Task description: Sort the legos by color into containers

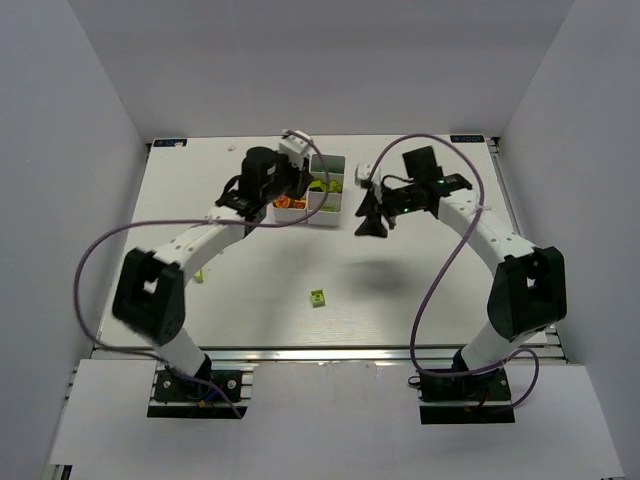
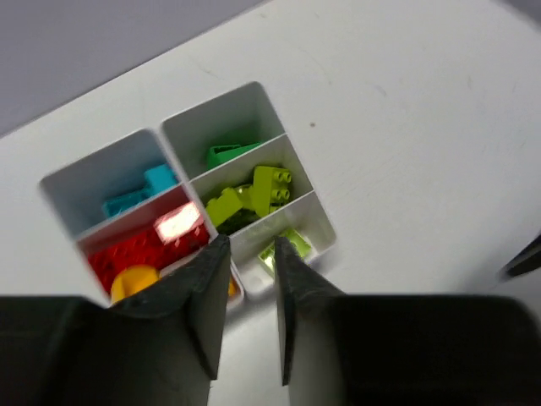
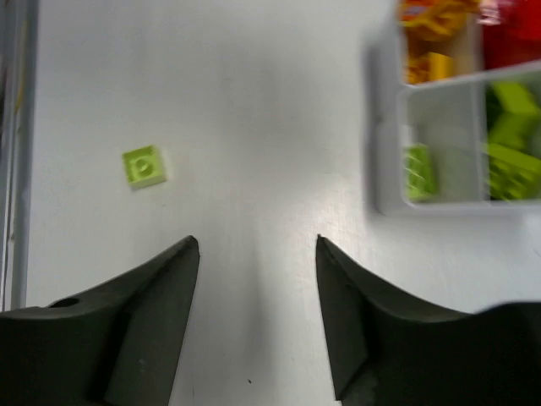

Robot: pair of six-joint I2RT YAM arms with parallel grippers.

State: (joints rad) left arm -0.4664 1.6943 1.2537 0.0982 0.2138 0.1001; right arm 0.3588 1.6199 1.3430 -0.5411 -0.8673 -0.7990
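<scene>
Top view first: the white six-compartment tray [image 1: 328,160] sits at the far middle of the table [image 1: 420,290]. The left end effector [image 1: 287,197] hangs right over the tray's near-left part. The right end effector [image 1: 372,226] is just off the tray's right side, above bare table. One loose lime brick [image 1: 318,297] lies out in the open on the near middle of the table, well apart from the tray. A second small lime piece [image 1: 199,276] sits beside the left arm.

Left wrist view: looking down into the tray, light blue bricks [image 2: 139,194] share one compartment and a dark green brick [image 2: 230,154] is next door. Below those come red bricks [image 2: 139,249] and lime bricks [image 2: 258,193]. Something orange-yellow [image 2: 133,283] is in the near-left one, and another lime piece is in the near-right. The fingers [image 2: 203,296] are only a narrow slit apart, and nothing is pinched between them.

Right wrist view: the fingers [image 3: 152,288] are spread wide with nothing between them, just table underneath. The loose lime brick is off to the left, and the tray's corner is at the upper right with lime, orange and red inside.
</scene>
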